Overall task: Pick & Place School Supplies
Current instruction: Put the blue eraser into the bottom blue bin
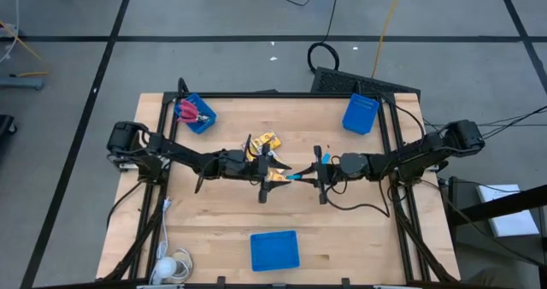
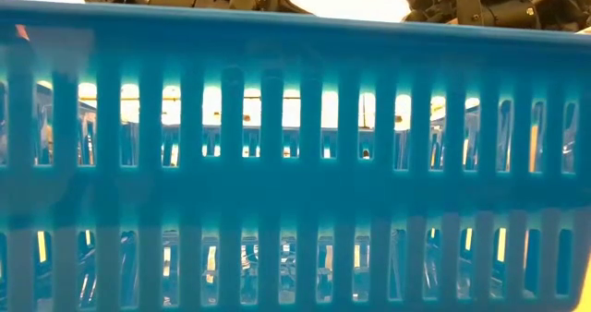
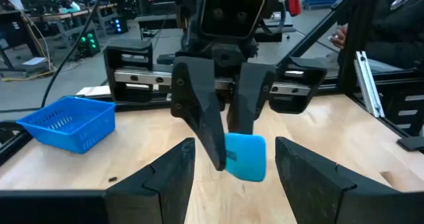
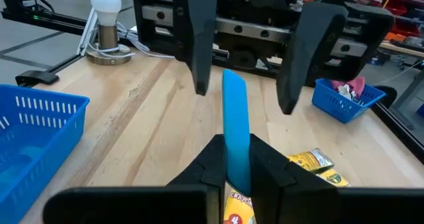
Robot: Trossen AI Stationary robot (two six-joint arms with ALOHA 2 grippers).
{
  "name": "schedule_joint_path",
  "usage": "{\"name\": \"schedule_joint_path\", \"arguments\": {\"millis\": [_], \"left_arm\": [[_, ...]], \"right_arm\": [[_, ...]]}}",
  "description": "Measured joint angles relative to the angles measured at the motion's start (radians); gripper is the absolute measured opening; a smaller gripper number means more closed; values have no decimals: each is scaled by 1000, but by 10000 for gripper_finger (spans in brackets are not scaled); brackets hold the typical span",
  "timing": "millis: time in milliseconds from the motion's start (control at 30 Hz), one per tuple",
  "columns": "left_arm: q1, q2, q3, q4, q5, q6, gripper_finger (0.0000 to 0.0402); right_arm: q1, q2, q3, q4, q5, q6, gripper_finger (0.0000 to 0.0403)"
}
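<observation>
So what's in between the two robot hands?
A light-blue piece, held on edge in the right gripper. The open left gripper faces it from the other side. Both wrist views show it.

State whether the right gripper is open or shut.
Shut: the right gripper pinches the light-blue piece between its fingertips.

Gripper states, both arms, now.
Left gripper: open, fingers either side of the light-blue piece, not closed on it.
Right gripper: shut on the light-blue piece, held above the table at mid-table.
</observation>
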State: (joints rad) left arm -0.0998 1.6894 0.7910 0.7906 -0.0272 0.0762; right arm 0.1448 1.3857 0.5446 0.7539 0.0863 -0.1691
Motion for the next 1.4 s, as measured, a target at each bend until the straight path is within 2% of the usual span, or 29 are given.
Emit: {"name": "schedule_joint_path", "arguments": {"millis": [300,633,867,1133,1400], "left_arm": [[0,0,0,-2,-7,-8,206],[0,0,0,26,9,-63,93],[0,0,0,24,9,-59,50],[0,-2,0,8,9,-61,48],[0,0,-2,-18,1,-63,115]], "right_arm": [[-1,0,0,15,-1,0,26],[-1,0,0,14,-1,0,26],[-1,0,0,17,-1,0,26],[-1,1,-1,17,-1,0,27],[-1,0,-1,36,-1,0,27]]}}
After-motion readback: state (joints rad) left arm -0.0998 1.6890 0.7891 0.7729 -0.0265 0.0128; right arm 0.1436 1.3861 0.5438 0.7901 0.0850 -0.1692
